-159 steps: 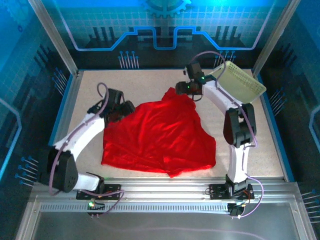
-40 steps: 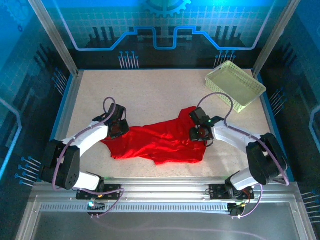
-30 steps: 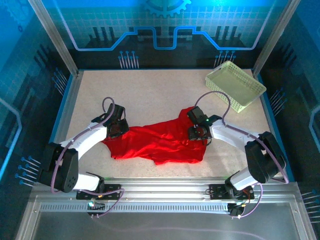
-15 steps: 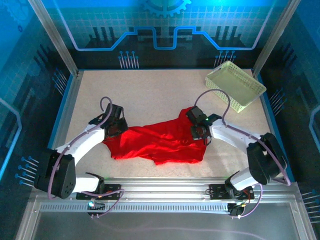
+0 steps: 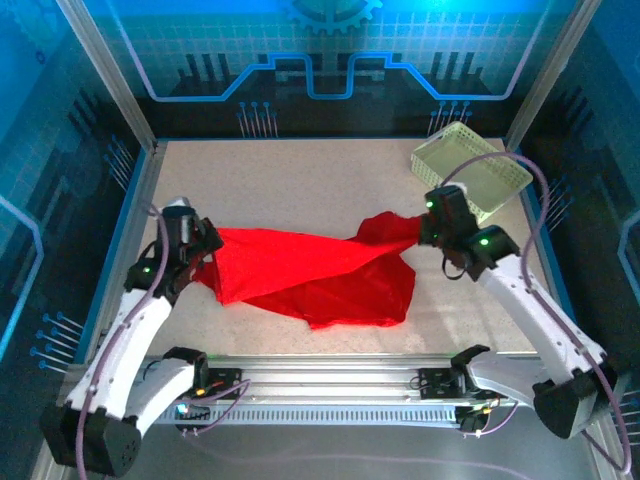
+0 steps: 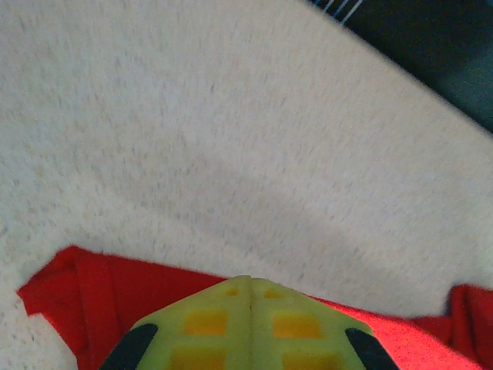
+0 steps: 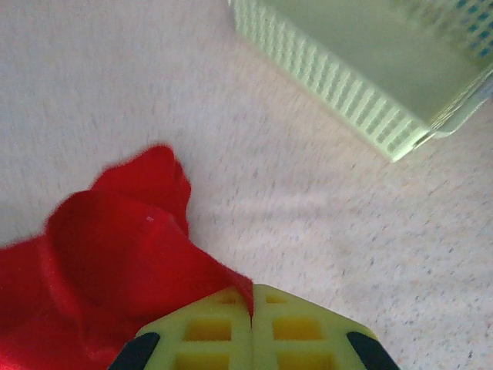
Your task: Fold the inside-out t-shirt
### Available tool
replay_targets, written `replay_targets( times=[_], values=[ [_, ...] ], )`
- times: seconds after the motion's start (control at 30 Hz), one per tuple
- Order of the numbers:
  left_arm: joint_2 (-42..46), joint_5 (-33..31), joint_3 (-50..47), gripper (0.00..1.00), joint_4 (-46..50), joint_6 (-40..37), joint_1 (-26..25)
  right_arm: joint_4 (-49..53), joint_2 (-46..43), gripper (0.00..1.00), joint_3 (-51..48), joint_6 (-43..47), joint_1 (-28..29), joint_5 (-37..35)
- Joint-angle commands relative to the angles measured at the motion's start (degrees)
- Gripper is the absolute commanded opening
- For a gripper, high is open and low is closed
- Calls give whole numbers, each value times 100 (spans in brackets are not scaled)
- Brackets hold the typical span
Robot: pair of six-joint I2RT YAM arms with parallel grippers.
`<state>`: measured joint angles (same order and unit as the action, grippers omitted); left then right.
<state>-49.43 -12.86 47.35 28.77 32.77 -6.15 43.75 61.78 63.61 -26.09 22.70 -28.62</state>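
Overhead, left claw (image 5: 210, 264) and right claw (image 5: 423, 228) tight on the t-shirt (image 5: 320, 275); right-wrist close-up, the basket (image 7: 339, 100).

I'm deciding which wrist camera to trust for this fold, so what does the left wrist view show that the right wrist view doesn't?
Left wrist: the left gripper, shut, with a flat doubled edge of the t-shirt under it, and a dark strip past the table at the upper right.
Right wrist: the right gripper pinching a bunched lobe of the shirt, and the pale green basket standing apart from the cloth.
Shared: red cloth on the speckled table.
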Motion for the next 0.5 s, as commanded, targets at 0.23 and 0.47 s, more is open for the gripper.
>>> replay_targets(
  times=[0.23,0.47],
  values=[
    [1152,-1003,349,0,712,-41,414,440,-401,0,723,-293,-705,809],
    [1757,-492,-939,0,1119,663,413,484,-1094,0,-1545,-1667,-115,1423]
  ],
)
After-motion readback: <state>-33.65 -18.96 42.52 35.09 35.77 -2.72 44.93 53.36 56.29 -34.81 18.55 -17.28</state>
